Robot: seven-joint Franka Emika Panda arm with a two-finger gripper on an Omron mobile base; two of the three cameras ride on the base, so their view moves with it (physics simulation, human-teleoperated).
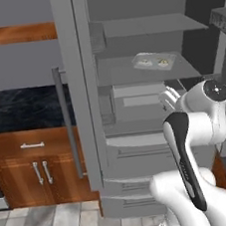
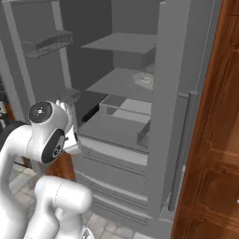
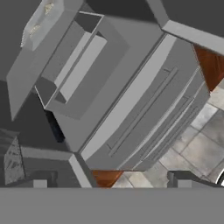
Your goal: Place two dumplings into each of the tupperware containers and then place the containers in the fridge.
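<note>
One container [image 1: 152,61] sits on the middle shelf [image 1: 125,73] of the open fridge [image 1: 137,132], toward the shelf's right side in the left base view. Two dumplings [image 1: 163,62] lie inside it, side by side. In the right base view the same container [image 2: 145,80] peeks out at the shelf's far edge, half hidden by the fridge door [image 2: 165,107]. In my hand view it appears at the top left corner [image 3: 37,22], with pale lumps in it that are probably the dumplings, though they are too blurred to be sure.

Below that shelf are a bin [image 1: 136,99] and the lower drawers [image 1: 130,158]. My gripper [image 3: 109,181] hangs in front of the fridge, low and apart from the container, with its jaws spread wide and nothing between them. The finger tips [image 3: 41,183] show far apart at the bottom of my hand view, which looks across the drawers and down to the tiled floor [image 3: 201,144].

To the left of the fridge stands a dark counter [image 1: 19,109] over wooden cabinets [image 1: 36,169]. A wooden panel [image 2: 214,140] flanks the fridge on the right.
</note>
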